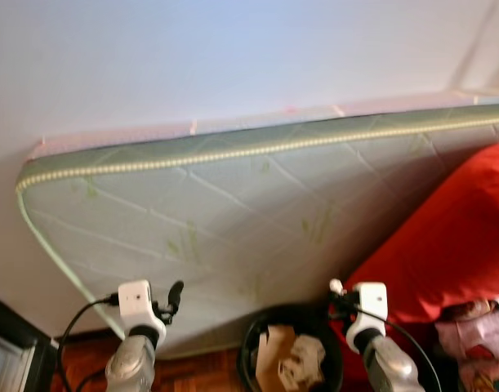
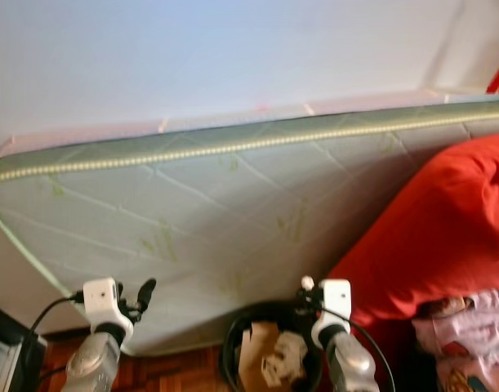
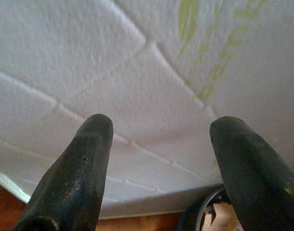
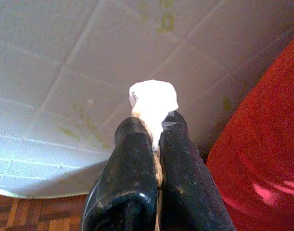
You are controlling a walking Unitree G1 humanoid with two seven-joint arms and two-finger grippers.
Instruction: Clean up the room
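My right gripper [image 4: 151,127] is shut on a crumpled white paper wad [image 4: 153,100], which sticks out past the fingertips. In the head view that gripper [image 1: 337,294] is raised above the right rim of a round black waste bin [image 1: 251,343] that holds crumpled paper and card scraps [image 1: 291,358]. My left gripper [image 3: 159,130] is open with nothing between its fingers; it is raised left of the bin [image 1: 172,298], pointing at a mattress.
A quilted white mattress with green edging [image 1: 233,220] leans against the pale wall just behind the bin. A red cushion or beanbag [image 1: 453,237] sits at the right, with patterned pink fabric [image 1: 482,343] below it. Wooden floor [image 1: 192,376] and a dark cabinet edge [image 1: 8,343] are at the left.
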